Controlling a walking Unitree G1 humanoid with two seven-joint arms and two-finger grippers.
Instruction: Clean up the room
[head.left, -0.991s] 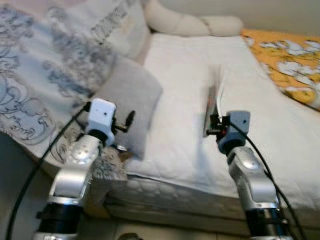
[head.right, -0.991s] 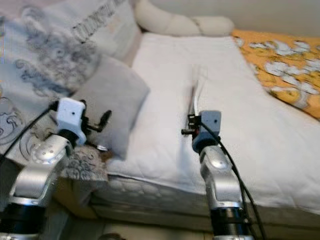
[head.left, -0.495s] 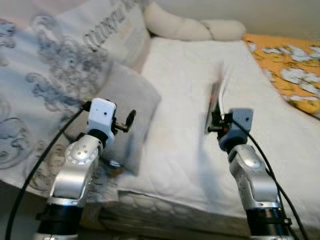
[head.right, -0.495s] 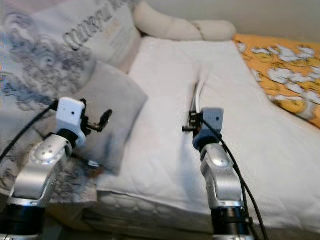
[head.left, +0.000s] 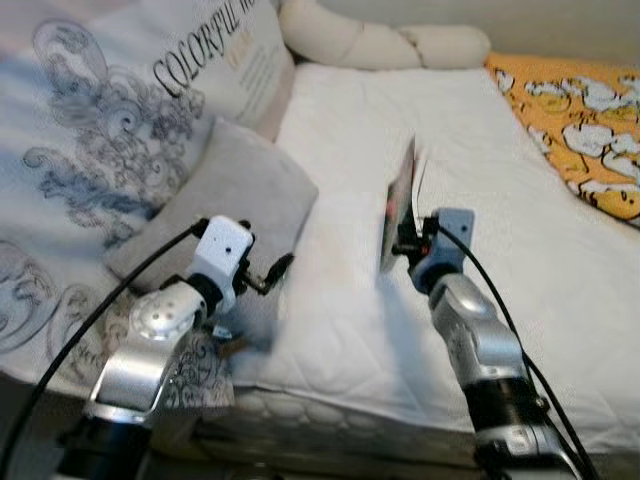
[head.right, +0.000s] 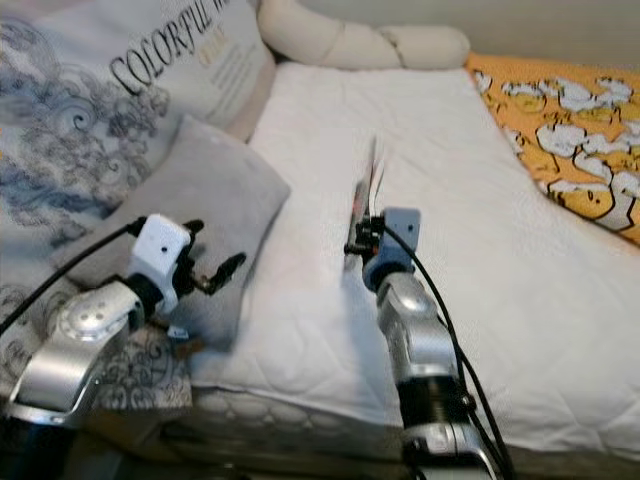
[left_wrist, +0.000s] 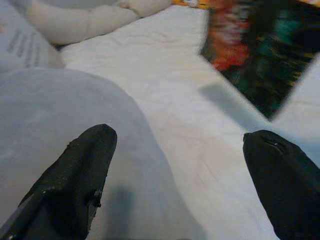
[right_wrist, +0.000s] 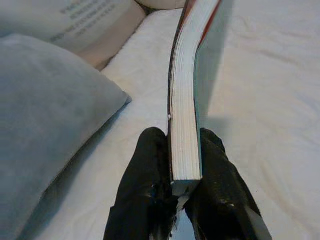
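right pincer pinching a thin book by its lower edge, one black finger pressed flat on each cover, pages edge-on between them. book held upright and clear above the bed, over the white quilted cover, just right of the grey pillow and on the near side of it from the headboard end. colourful cover visible across from the left wrist, with a shadow on the sheet beneath it.

left pincer spread wide, empty, hovering at the near corner of the grey pillow, tips aimed toward the book across the white cover. nothing between its fingers.

beyond the grey pillow, a large printed pillow leaning against it on the left, and a long cream bolster past its far end at the head of the bed. well to the right of the grey pillow, an orange patterned blanket along the far side of the bed.

step in hand, as judged: book picked off the bed and carried, mid tidying. no shelf or other home for it in sight, so next move likely calls for turning away from the bed and finding one, keeping the grip firm since the thin book bends above the fingers and could swing or slip. pillows apparently not yet straightened.
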